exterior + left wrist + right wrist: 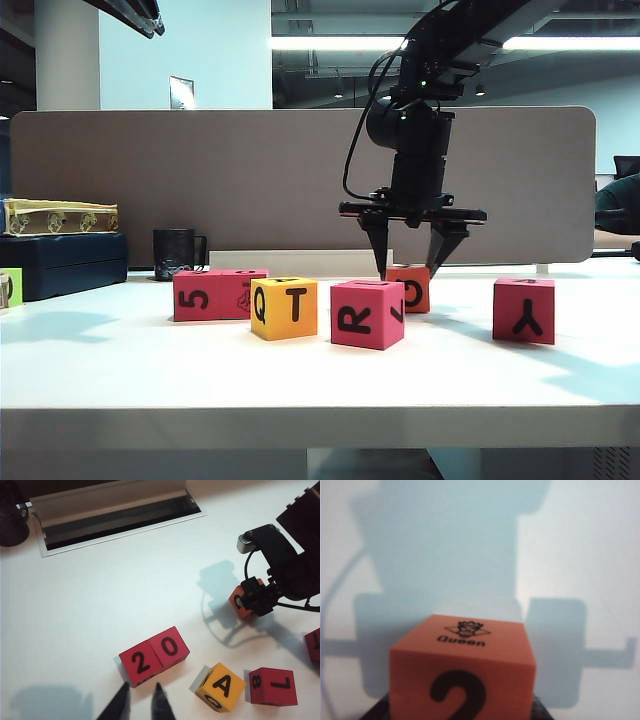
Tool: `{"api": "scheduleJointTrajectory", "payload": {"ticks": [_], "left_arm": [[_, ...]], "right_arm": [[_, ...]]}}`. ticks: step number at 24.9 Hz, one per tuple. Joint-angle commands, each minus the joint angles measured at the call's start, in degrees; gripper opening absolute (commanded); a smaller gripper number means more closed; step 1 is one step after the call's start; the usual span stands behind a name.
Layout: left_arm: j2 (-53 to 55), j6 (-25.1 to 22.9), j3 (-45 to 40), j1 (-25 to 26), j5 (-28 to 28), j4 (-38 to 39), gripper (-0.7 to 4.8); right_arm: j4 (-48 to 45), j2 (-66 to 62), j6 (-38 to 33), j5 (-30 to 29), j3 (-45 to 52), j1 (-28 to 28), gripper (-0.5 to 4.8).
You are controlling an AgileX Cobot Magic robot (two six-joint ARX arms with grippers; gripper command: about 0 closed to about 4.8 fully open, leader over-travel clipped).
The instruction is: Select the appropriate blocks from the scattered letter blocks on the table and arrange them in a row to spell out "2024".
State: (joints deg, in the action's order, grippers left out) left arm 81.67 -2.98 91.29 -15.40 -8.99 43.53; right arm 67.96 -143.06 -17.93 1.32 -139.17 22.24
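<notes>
Left claw (141,702) is seen hovering high up, well away from the joined pair of red blocks (154,656) reading "2" and "0" on top, toward the left edge of the tabletop (120,370); its fingers are nearly closed on nothing. Mid-row, the yellow block (284,308) and "R" block (367,314) are left unused. Right claw (408,272) is lowered astride the orange block (462,672), jaws apart, grip not confirmed. Risk: an off-centre closure could twist the "2" face. The "Y" block (524,309) sits toward the right edge.
</notes>
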Motion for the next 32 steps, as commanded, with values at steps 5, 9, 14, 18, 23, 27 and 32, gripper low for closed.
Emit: {"api": "scheduleJointTrajectory", "payload": {"ticks": [5, 9, 14, 18, 23, 27, 32], "left_arm": [[-0.3, 0.0, 0.2, 0.0, -0.2, -0.9, 0.53], [-0.3, -0.1, 0.2, 0.0, -0.2, -1.3, 0.53], [-0.3, 0.0, 0.2, 0.0, -0.2, -1.7, 0.53], [-0.3, 0.0, 0.2, 0.0, -0.2, -2.1, 0.53], [-0.3, 0.0, 0.2, 0.0, -0.2, -2.1, 0.53], [-0.3, 0.0, 0.2, 0.0, -0.2, -2.0, 0.53], [-0.3, 0.0, 0.2, 0.0, -0.2, -1.9, 0.53]], "right_arm": [[-1.0, 0.2, -0.1, 0.1, -0.2, 0.1, 2.79], [-1.2, 0.2, -0.1, -0.3, -0.2, 0.3, 2.60], [-3.0, 0.2, -0.1, -6.8, -0.3, 0.4, 2.60], [-3.6, 0.2, -0.1, -9.1, -0.3, 1.6, 2.61], [-6.7, 0.2, -0.1, -12.2, -0.3, 3.7, 2.61], [-8.7, 0.2, -0.1, -12.0, -0.3, 5.7, 2.61], [-9.8, 0.2, -0.1, -12.0, -0.3, 6.8, 2.62]]}}
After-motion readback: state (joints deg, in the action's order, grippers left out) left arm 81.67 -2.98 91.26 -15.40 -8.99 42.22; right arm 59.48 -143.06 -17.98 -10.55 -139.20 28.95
